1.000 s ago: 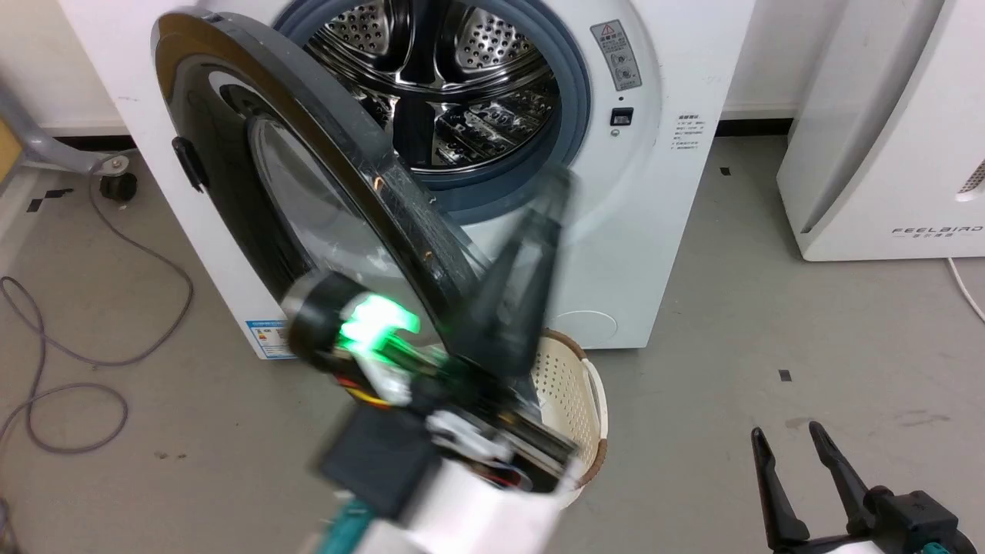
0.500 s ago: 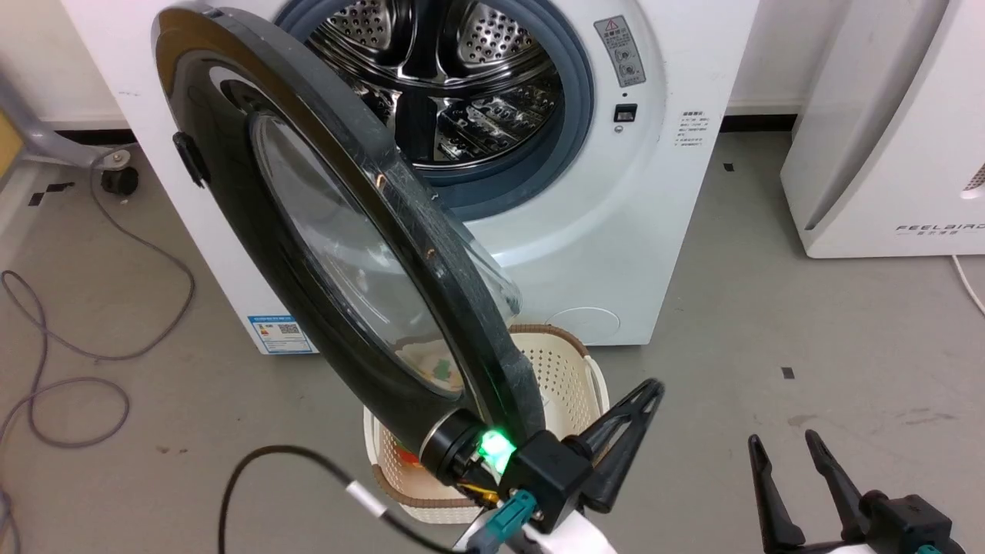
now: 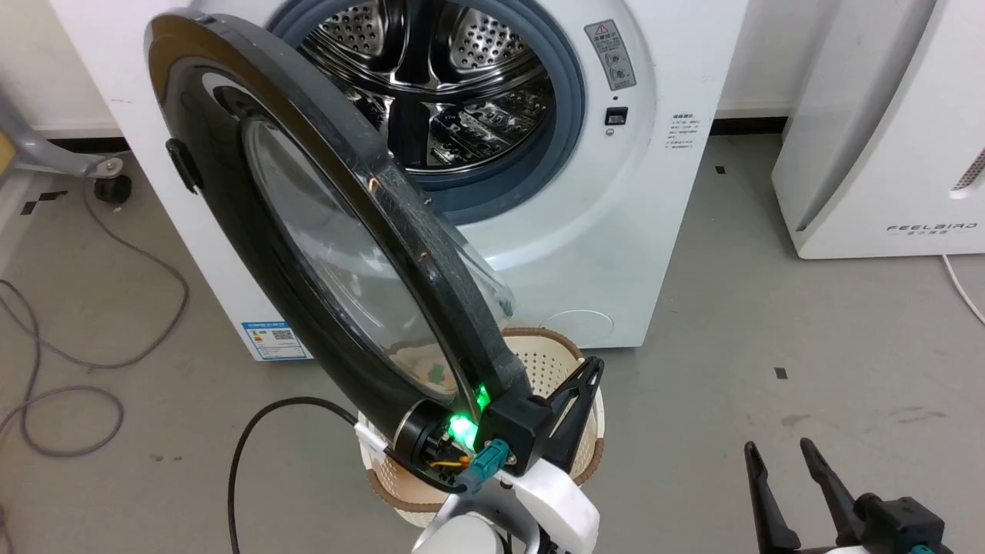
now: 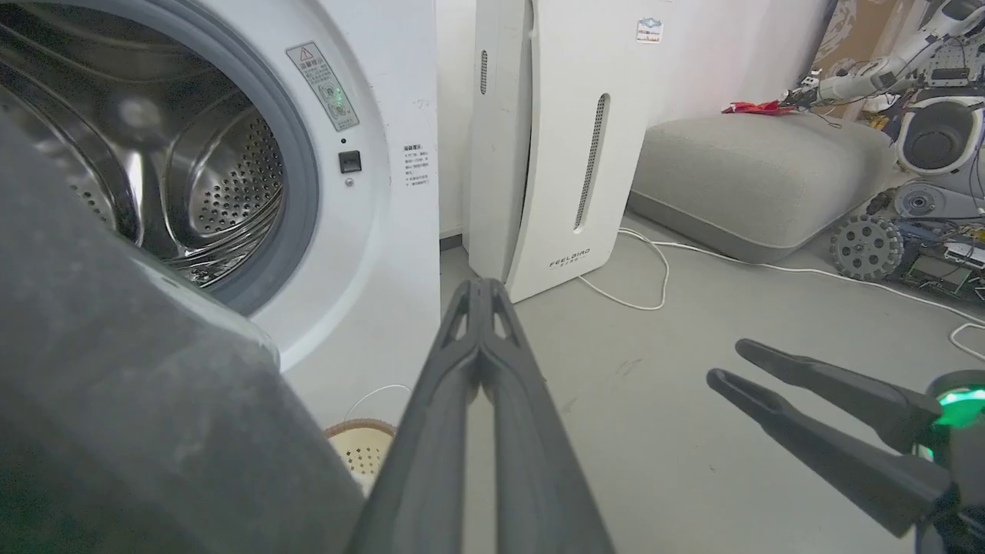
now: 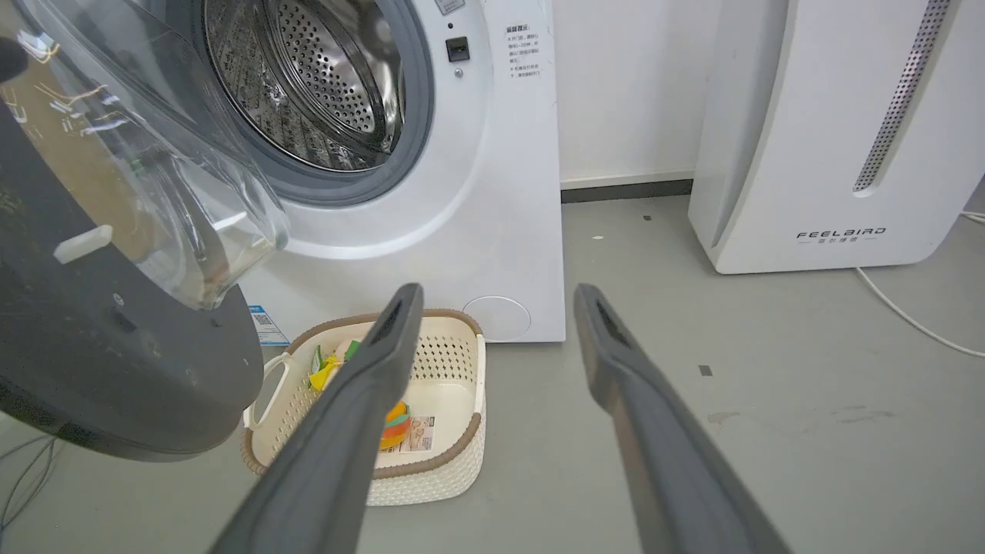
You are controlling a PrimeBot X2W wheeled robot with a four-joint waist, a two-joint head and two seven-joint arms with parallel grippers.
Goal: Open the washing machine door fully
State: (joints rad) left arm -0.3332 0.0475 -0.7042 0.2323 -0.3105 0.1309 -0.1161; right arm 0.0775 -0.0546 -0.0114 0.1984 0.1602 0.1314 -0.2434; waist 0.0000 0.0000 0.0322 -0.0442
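The left claw (image 3: 591, 366) (image 4: 481, 286) is closed on nothing, its two dark fingers pressed together along their length and pointing up and to the right in the head view. Right against its wrist, on the left, sits the lower rim of the washing machine door (image 3: 338, 254) (image 4: 115, 385); whether the two touch cannot be told. From there the door rises up and away to the left, swung out from the washing machine (image 3: 616, 231) (image 4: 385, 231) at an angle, with its bulging glass window facing the steel drum (image 3: 439, 92) beyond the claw. Below the closed fingers a cream perforated basket (image 3: 542, 338) stands on the grey floor (image 3: 731, 308), just in front of the machine; the right wrist view shows colourful items (image 5: 396, 427) inside it. To the right of the left claw and well apart from it, the right claw (image 3: 779, 446) (image 5: 496, 291) hangs with its fingers spread and empty, clear of the door. Farther right, past that claw, a white FEELBIRD appliance (image 3: 869, 154) stands beside the machine.
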